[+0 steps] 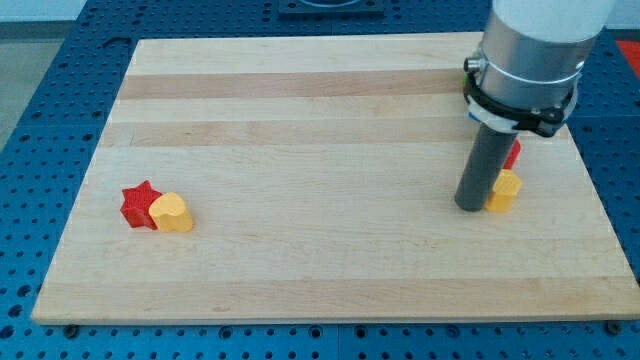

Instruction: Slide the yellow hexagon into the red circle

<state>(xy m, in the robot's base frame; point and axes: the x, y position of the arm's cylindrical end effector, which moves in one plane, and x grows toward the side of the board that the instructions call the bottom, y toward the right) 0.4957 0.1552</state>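
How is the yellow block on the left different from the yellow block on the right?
The rounded, heart-like yellow block lies near the view's left edge of the wooden board; the yellow hexagon block sits at the right. The left one shows fully, while the right one is partly hidden behind the dark rod, with my tip right beside it. The left one touches a red star block; the right one adjoins a mostly hidden red block. Both are yellow with a red neighbour.

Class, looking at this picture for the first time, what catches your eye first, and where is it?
The thick dark rod at the view's right, my tip touching the wooden board beside a yellow block, with a red block partly hidden behind. Far off at the left, a red star touches a yellow heart.
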